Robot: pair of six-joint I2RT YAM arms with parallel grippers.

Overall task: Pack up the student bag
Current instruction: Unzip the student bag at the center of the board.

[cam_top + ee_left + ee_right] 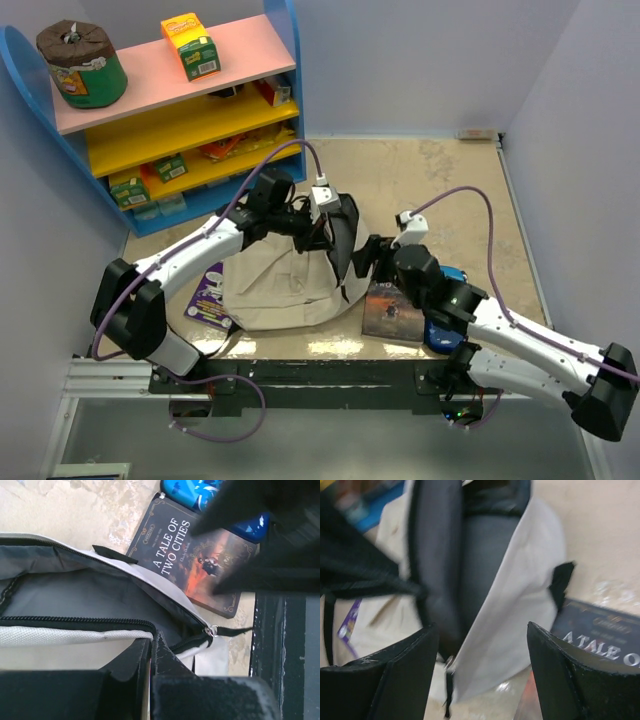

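- Beige student bag [285, 285], mid-table, unzipped; I see only grey lining [75, 595] inside.
- Left gripper [151, 642]: pinched on its zipper rim [75, 622].
- Right gripper [481, 630]: spread wide at the bag's open flap.

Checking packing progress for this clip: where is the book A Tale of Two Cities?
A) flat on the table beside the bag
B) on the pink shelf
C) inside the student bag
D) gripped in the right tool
A: the book lies flat on the table beside the student bag, and the right tool is open, gripping nothing.
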